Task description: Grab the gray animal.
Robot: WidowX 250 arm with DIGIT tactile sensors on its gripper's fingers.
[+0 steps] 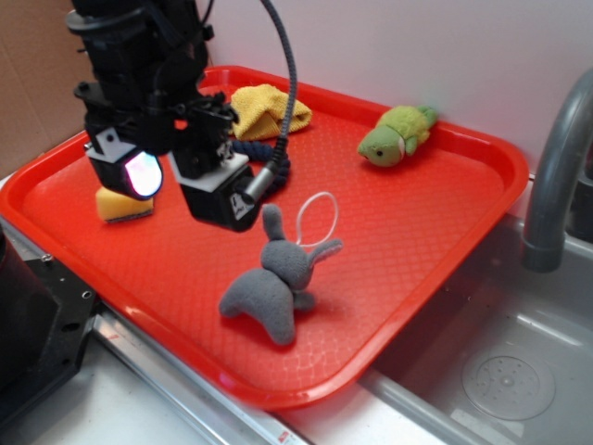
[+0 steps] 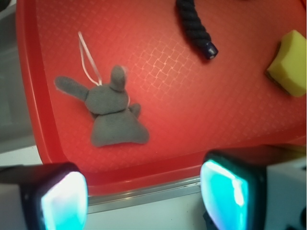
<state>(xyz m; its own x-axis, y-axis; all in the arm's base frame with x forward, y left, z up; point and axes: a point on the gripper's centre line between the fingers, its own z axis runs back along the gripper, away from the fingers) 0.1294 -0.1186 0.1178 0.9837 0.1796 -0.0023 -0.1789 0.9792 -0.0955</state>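
Now we see our black gripper (image 1: 176,185) hanging above the red textured plastic tray (image 1: 435,232), jaws spread wide and holding nothing. Its glowing fingertips (image 2: 64,201) frame the wrist view. The small gray fleece plush rabbit (image 1: 273,283) lies flat near the tray's front edge, ears apart, its thin white loop string (image 1: 318,215) beside its head. It sits apart from the gripper. Farther back lie a green plush turtle (image 1: 397,135), a dark navy rope (image 2: 194,26), a yellow sponge block (image 2: 288,62) and a crumpled yellow cloth (image 1: 269,109).
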